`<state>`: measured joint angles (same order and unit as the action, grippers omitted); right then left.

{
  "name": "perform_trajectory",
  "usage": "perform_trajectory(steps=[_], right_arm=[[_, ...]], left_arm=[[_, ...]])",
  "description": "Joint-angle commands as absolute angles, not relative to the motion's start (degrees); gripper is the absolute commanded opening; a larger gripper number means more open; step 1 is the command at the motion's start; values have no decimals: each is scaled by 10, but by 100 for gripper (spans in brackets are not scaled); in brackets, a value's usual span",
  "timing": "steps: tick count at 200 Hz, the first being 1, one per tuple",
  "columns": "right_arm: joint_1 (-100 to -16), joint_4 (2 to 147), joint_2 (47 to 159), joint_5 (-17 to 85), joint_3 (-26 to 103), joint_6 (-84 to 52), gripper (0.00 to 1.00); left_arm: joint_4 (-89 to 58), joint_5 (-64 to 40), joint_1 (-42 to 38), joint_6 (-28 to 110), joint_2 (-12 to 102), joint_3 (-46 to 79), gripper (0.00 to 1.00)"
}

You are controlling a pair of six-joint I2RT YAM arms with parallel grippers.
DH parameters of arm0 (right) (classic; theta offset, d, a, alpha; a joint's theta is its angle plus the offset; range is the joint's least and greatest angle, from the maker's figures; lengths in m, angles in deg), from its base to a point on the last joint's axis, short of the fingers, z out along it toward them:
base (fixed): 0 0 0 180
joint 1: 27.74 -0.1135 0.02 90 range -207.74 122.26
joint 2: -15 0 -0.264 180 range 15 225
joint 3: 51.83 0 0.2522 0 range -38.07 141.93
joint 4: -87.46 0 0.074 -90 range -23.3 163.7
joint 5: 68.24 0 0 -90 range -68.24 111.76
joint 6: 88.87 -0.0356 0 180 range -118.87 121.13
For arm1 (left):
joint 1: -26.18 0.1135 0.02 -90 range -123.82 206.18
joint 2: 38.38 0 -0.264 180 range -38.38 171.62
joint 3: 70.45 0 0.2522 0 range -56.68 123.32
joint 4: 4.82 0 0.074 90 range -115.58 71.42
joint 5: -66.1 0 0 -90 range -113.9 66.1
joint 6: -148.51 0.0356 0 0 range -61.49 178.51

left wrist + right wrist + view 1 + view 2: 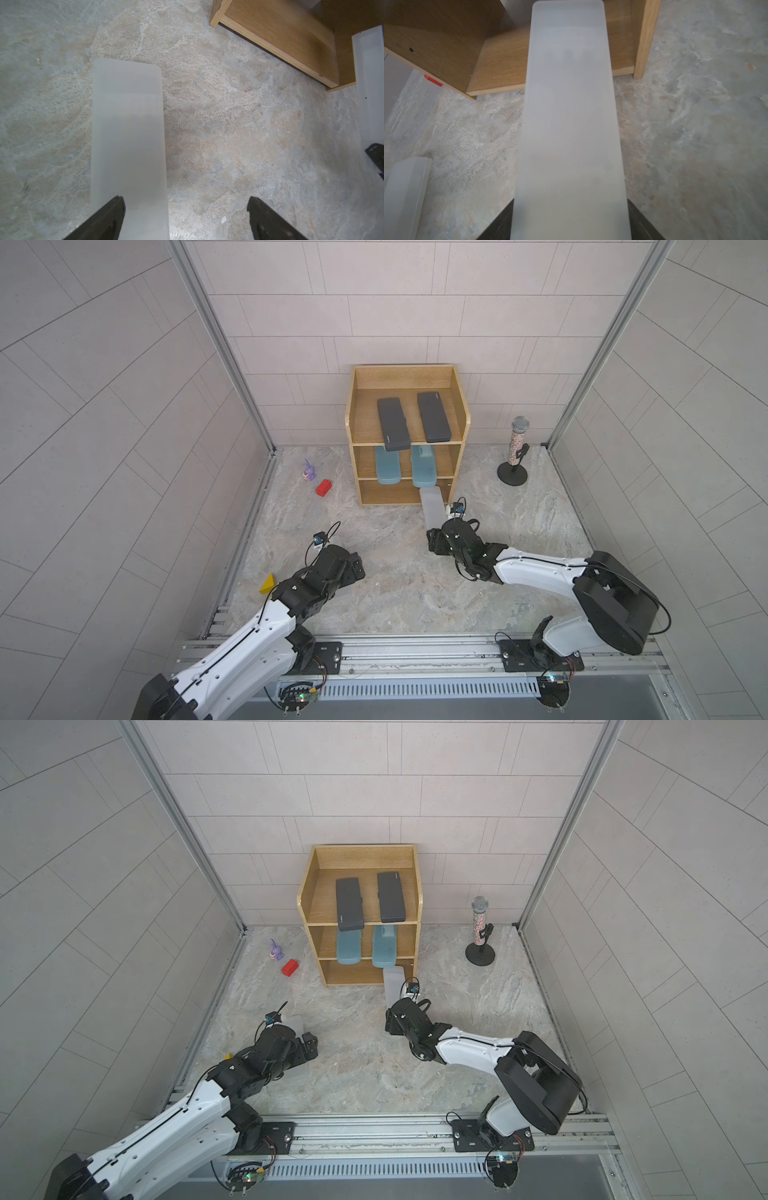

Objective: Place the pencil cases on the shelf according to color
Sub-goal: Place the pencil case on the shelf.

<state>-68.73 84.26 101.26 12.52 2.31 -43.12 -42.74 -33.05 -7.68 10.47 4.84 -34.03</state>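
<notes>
The right gripper (pixel 571 220) clamped one end of a grey case (pixel 569 114), its long axis pointing into the shelf's (pixel 500 62) bottom level; the left gripper (pixel 187 214) gaped over a second case (pixel 127 135).

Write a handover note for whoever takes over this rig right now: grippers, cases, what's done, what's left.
Right gripper: jaws shut on a frosted case, its far end inside the bottom level of the shelf.
Left gripper: jaws open over the second frosted case, which lies on the table.
Done: two black cases on the top level, two teal cases on the middle level.
To do: slide in and release the held case, then shelve the second beside it.
</notes>
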Motion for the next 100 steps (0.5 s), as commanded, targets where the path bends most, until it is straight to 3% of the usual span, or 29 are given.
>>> perform_trajectory(steps=[1,100], right_arm=[[-673,882,1054,145,58,-426,44],[-625,874,1197,130,172,-428,43]], left_arm=[[-406,-329,-74,108,55,-355,100],[-375,-321,-72,121,90,-356,100]])
